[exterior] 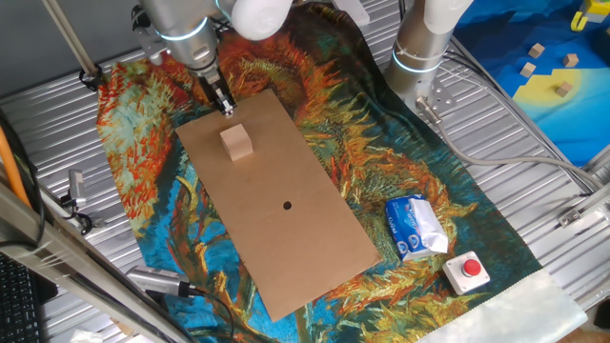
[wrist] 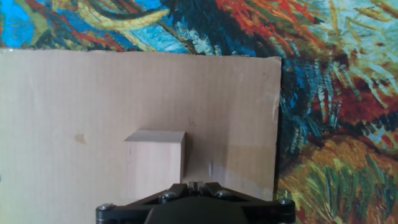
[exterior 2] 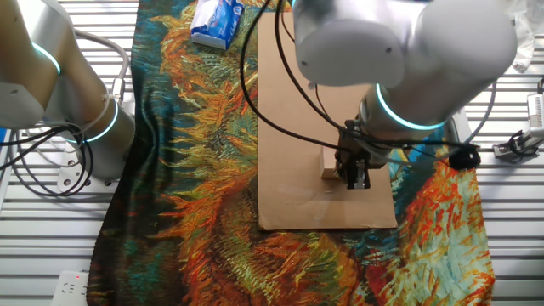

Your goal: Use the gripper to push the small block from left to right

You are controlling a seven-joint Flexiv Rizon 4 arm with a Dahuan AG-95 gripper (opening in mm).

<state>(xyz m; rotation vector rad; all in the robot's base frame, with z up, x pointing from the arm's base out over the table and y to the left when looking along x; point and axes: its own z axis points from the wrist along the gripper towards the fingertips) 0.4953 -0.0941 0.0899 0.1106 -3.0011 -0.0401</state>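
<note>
The small block is a pale wooden cube on the brown board, near the board's far end. It also shows in the other fixed view and in the hand view. My gripper is shut, its narrow black tip just behind the block at the board's edge. In the other fixed view the gripper stands right beside the block. In the hand view the gripper has its jaws together and empty, at the block's near right corner. Contact with the block cannot be told.
The board lies on a colourful painted cloth. A blue-white packet and a red button lie at the cloth's near right. An idle silver arm column stands behind. Tiny wooden blocks sit on a blue-yellow mat.
</note>
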